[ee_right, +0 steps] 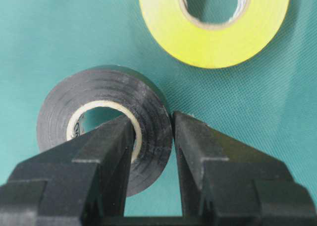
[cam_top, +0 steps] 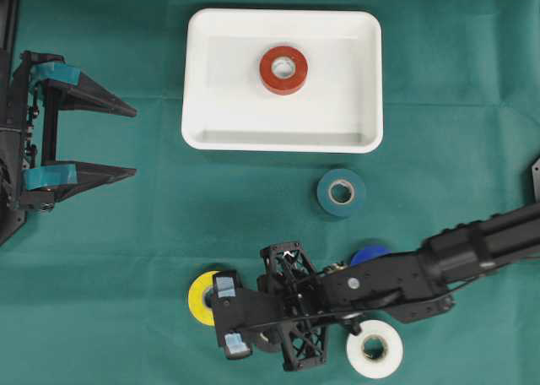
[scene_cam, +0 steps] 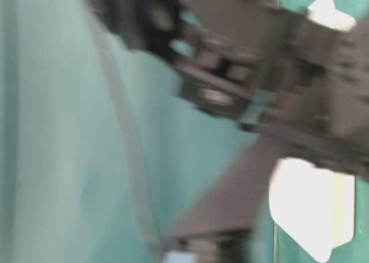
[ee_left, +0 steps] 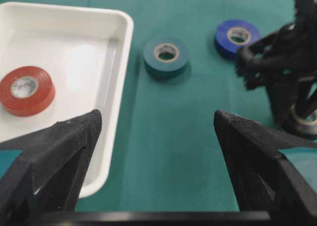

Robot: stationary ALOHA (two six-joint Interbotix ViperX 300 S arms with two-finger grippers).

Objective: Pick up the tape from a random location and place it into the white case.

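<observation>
The white case lies at the back centre with a red tape roll flat inside it. In the right wrist view my right gripper is shut on a black tape roll, one finger inside its core and the other against its outer wall. From overhead that gripper is low at the front, beside a yellow tape roll; the black roll is hidden under it. My left gripper stands open and empty at the left, apart from the case.
A teal roll lies just in front of the case. A blue roll is partly covered by the right arm. A white roll sits near the front edge. The table-level view is blurred, filled by the arm.
</observation>
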